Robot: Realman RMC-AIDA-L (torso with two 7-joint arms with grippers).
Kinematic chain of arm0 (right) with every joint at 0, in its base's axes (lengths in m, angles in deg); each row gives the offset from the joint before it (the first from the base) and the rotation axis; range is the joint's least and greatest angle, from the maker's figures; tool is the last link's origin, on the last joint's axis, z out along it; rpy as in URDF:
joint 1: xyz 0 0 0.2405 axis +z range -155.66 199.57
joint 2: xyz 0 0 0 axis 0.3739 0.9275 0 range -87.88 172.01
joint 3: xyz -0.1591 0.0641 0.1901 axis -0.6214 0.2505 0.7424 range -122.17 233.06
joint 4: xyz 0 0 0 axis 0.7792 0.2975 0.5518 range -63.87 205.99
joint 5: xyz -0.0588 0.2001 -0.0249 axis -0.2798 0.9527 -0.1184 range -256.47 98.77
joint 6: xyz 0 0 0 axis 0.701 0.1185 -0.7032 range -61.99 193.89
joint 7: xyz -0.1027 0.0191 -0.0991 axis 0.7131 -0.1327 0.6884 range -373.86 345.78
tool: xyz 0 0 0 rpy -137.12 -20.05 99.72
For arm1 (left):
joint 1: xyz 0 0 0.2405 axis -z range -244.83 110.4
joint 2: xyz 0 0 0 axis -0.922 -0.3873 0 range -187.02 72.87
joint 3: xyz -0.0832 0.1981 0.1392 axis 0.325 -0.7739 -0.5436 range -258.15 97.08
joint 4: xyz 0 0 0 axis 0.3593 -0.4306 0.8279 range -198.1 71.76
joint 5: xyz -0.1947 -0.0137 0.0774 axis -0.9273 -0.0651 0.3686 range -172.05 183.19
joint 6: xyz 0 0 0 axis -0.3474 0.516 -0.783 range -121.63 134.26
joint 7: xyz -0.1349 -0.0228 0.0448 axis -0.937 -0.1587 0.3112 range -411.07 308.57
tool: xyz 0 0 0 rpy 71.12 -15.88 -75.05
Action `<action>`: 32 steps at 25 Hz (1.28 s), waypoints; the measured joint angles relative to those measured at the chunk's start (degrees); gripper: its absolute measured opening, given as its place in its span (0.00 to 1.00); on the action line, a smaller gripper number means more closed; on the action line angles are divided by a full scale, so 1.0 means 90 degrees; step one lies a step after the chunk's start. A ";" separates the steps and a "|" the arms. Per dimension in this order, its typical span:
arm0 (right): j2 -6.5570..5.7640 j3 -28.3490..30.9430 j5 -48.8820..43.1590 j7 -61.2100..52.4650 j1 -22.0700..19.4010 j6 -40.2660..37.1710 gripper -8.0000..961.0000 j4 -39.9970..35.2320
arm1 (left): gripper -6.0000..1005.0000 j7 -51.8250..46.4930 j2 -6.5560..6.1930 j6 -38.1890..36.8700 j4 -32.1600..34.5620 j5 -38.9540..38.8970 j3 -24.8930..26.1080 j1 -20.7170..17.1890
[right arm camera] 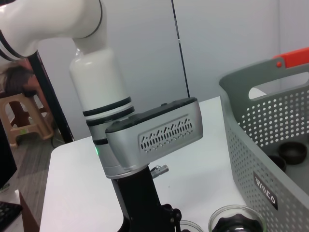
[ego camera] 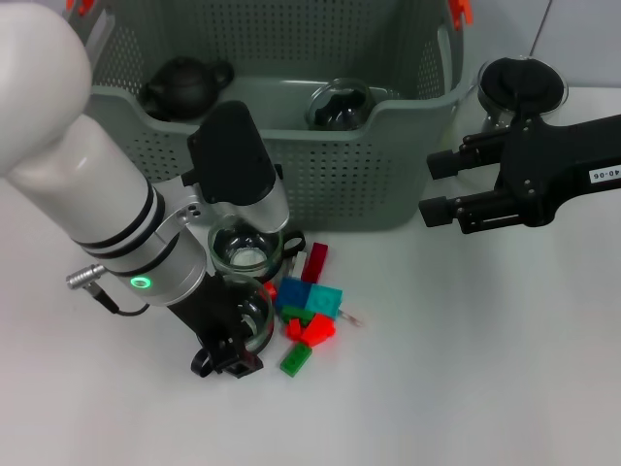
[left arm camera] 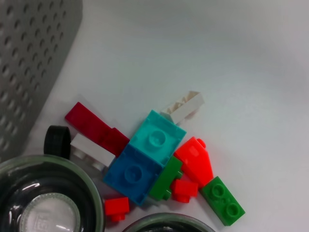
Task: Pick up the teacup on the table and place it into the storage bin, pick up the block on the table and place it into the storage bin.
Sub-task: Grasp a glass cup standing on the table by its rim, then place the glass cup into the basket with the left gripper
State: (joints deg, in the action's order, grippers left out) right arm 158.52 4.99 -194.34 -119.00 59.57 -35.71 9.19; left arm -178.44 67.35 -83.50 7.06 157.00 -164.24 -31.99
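Nearest: left gripper (ego camera: 229,357) low over the table (ego camera: 466,369), fingers part open at the near edge of a glass teacup (ego camera: 254,320). Just beside it: a heap of blocks (ego camera: 309,313), touching the cup's far side. Next: another glass cup (ego camera: 245,249). Farther: storage bin (ego camera: 330,175). Beside the bin: right gripper (ego camera: 441,186), spread open, holding nothing.

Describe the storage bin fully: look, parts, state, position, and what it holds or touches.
The storage bin is a large grey-green plastic basket with perforated walls, a solid rim with cut-out handles, orange clips at the handle and a small black label. It stands upright on the white table, behind the pile of blocks. Inside lie a dark teapot and a glass lidded vessel.
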 joint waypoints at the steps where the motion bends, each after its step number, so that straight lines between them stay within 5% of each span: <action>1: 0.0000 0.0000 0.0000 0.0001 0.0000 -0.0001 0.72 0.0000 | 0.38 -0.0002 0.0003 0.0016 -0.0031 0.0000 -0.0002 0.0003; 14: 0.0000 0.0001 0.0000 0.0050 0.0000 -0.0015 0.72 0.0000 | 0.38 -0.0116 0.0013 0.0165 -0.0136 -0.0007 -0.0178 0.0022; 25: 0.0000 0.0050 0.0009 0.0051 -0.0001 -0.0014 0.72 0.0009 | 0.06 -0.0189 0.0004 0.0247 -0.0133 0.0007 -0.0348 0.0036; 32: 0.0000 0.0069 0.0011 0.0051 -0.0010 -0.0017 0.72 0.0068 | 0.06 -0.0189 0.0012 0.0152 -0.0061 0.0097 -0.0366 0.0031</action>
State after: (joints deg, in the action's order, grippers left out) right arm 158.52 5.62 -194.24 -118.54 59.48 -35.86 9.80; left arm -180.14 67.46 -82.14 6.51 157.88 -167.53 -31.72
